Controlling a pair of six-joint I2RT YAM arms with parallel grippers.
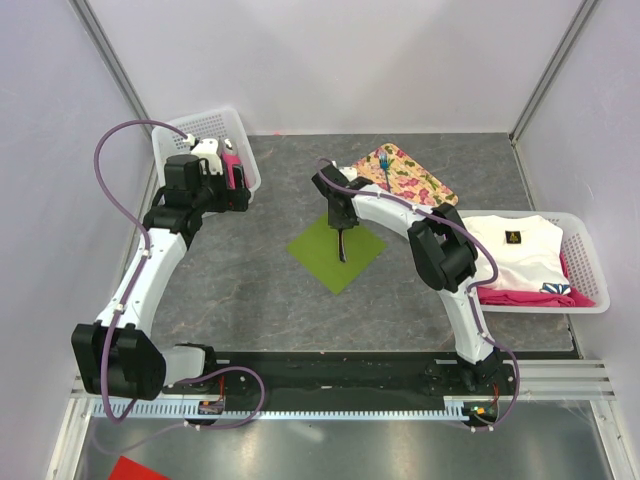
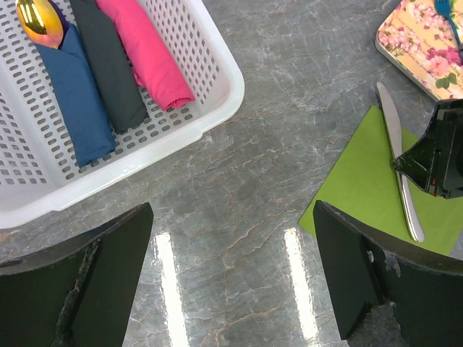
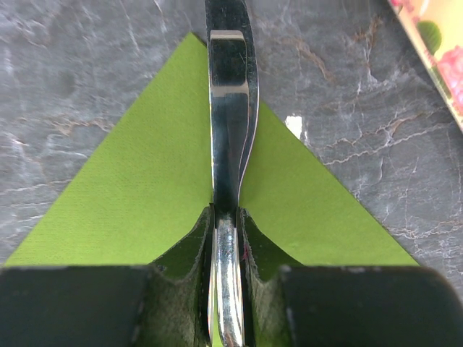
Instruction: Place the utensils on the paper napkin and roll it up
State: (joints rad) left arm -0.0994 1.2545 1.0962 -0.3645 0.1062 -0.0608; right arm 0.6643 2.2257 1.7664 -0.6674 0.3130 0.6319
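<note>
Right wrist view: right gripper (image 3: 228,231) clamped on knife (image 3: 230,108) near mid-length, blade low over green napkin (image 3: 145,195), tip past corner. Stiff, slick, light metal; mid-length hold prob. balances best. Napkin thin, prob. slides/creases. Blue fork (image 1: 384,160) on floral tray (image 1: 425,185). Left gripper (image 2: 231,282) spread wide, empty, nr basket (image 2: 217,101).

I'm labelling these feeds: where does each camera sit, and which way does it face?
Top external: above and behind the bases, looking down at the table; the left arm and right arm show.
Left wrist: on the left arm, looking down over the white basket toward the napkin; the open left jaws frame the bottom.
Right wrist: on the right arm, looking down along the knife; the right jaws, shut on it, show.
All share napkin and knife.
</note>
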